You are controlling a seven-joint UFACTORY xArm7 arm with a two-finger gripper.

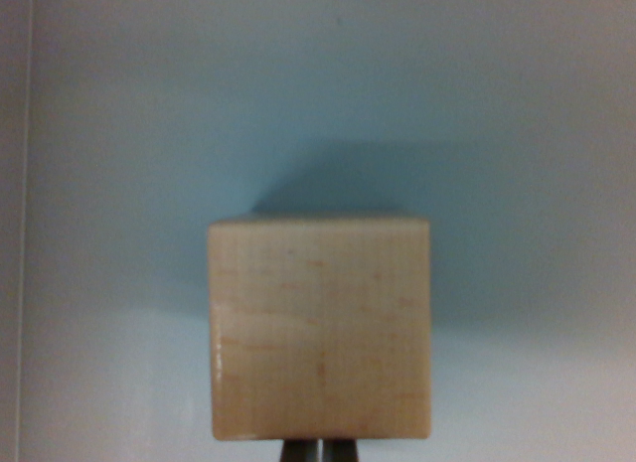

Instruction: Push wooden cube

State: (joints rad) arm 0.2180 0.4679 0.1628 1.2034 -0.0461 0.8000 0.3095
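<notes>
Pale, matte tabletop (517,114) fills the wrist view, bluish-white and featureless, with a faint straight seam or edge running top to bottom along the wrist view's left. A soft dark shadow lies on the surface beyond the block and spreads toward the wrist view's right.

One wooden cube (320,328) sits on this surface, the only loose object in sight. It is light, unfinished-looking wood with fine grain lines and a few faint reddish streaks; its edges are slightly rounded, and a small glossy highlight shows along the lower part of its left edge. The face turned to the camera is nearly square and flat.

Of the gripper (319,450) only two dark, narrow fingertips (296,451) show, side by side at the bottom edge of the frame. They stand close together, with just a thin pale slit between them, so the fingers look pressed nearly closed and clasp nothing. The cube is directly ahead of the fingertips, centred on them, its near bottom edge just above their tips. The tips seem to meet that near face, though the blur and the cropped frame make actual contact uncertain.
</notes>
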